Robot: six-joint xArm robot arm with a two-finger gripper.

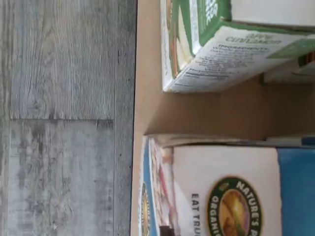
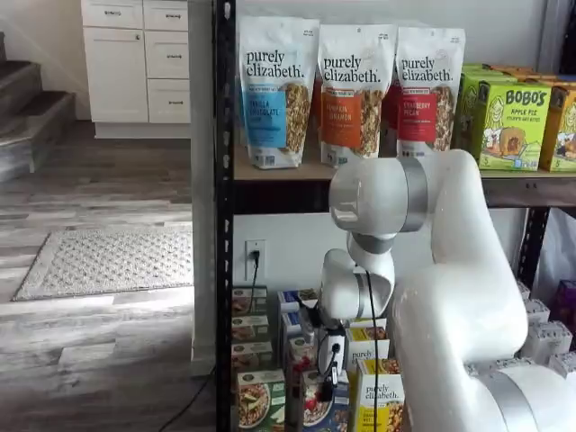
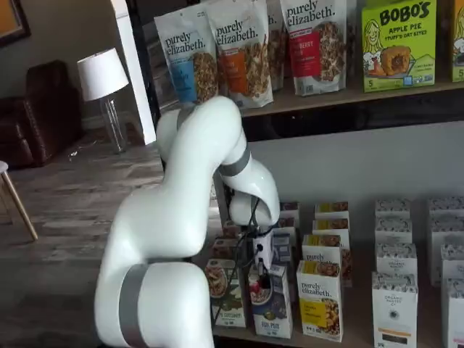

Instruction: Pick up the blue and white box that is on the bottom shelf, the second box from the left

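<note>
The blue and white box (image 2: 317,407) stands at the front of its row on the bottom shelf (image 1: 147,64), between a green-fronted carton (image 2: 260,400) and a yellow-fronted carton (image 2: 382,402). It also shows in a shelf view (image 3: 272,304) and fills the near part of the wrist view (image 1: 231,191). My gripper (image 2: 328,367) is down at this box's top, and shows in both shelf views (image 3: 259,267). Its black fingers are seen side-on and no gap shows. They hold this box.
More like cartons stand in rows behind the front ones. A green carton (image 1: 221,49) stands beside the blue one across a gap. Granola bags (image 2: 346,90) and green Bobo's boxes (image 2: 504,121) fill the upper tier. A black rack post (image 2: 223,216) and grey wood floor (image 1: 64,118) lie nearby.
</note>
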